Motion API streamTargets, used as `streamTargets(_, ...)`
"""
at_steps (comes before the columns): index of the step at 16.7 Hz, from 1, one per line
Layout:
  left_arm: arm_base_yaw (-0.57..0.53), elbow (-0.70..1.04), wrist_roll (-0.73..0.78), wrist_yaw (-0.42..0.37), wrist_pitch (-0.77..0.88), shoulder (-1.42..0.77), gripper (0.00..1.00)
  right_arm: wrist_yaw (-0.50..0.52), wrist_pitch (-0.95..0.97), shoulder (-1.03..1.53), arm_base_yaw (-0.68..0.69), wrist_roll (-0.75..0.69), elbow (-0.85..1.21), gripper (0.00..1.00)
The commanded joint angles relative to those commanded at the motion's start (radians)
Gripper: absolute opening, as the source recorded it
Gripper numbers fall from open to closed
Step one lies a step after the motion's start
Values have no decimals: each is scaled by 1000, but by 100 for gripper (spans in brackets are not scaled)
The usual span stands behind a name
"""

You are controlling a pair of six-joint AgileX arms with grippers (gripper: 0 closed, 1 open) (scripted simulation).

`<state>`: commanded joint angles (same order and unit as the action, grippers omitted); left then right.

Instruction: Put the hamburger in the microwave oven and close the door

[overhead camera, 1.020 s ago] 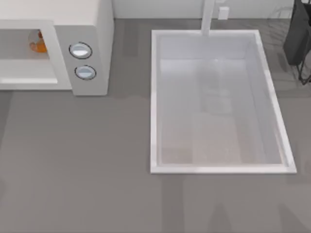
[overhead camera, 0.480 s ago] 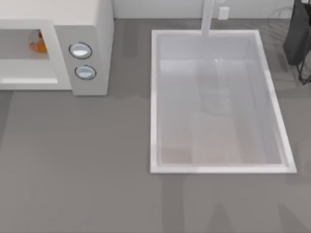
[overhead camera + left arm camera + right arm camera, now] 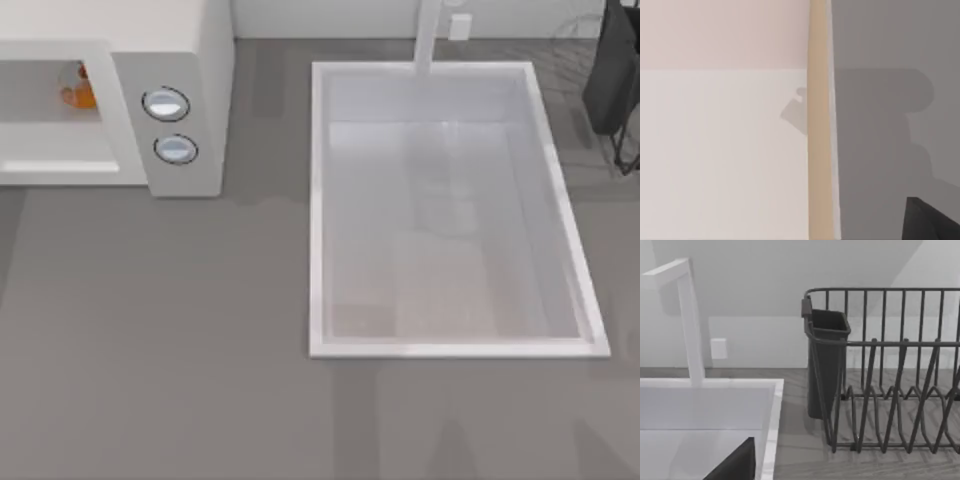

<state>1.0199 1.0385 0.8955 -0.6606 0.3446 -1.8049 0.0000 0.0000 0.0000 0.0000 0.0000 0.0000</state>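
The microwave oven point(image 3: 170, 110) stands at the top view's far left, against the back wall, its two knobs point(image 3: 166, 104) stacked on the front panel. The hamburger point(image 3: 78, 92) sits inside the cavity, toward its back, seen through the pale front of the oven — whether the door is shut over it I cannot tell from above. The oven's right edge ends well short of the sink basin point(image 3: 318, 210), leaving a bare strip of grey counter point(image 3: 160, 340) between them, and the whole near half of the counter lies open from the left edge to the sink's rim.

The sink fills the middle and right, its faucet point(image 3: 428, 35) rising at the back edge. A dark dish rack point(image 3: 890, 375) with a cutlery cup point(image 3: 826, 360) stands just beyond the sink's right rim, at the far right corner.

Only a dark fingertip of each gripper can be made out — their state I cannot tell. The left wrist view faces a tan vertical edge point(image 3: 818, 120) between a pale surface and grey counter.
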Motion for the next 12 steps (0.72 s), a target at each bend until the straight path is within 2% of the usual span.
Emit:
streamTargets(8,-143,-289,-156,72,-138,243,0,0,0,0,0,0,0,100)
streamTargets(12,-165,-336,-180,83,-160,282,0,0,0,0,0,0,0,100)
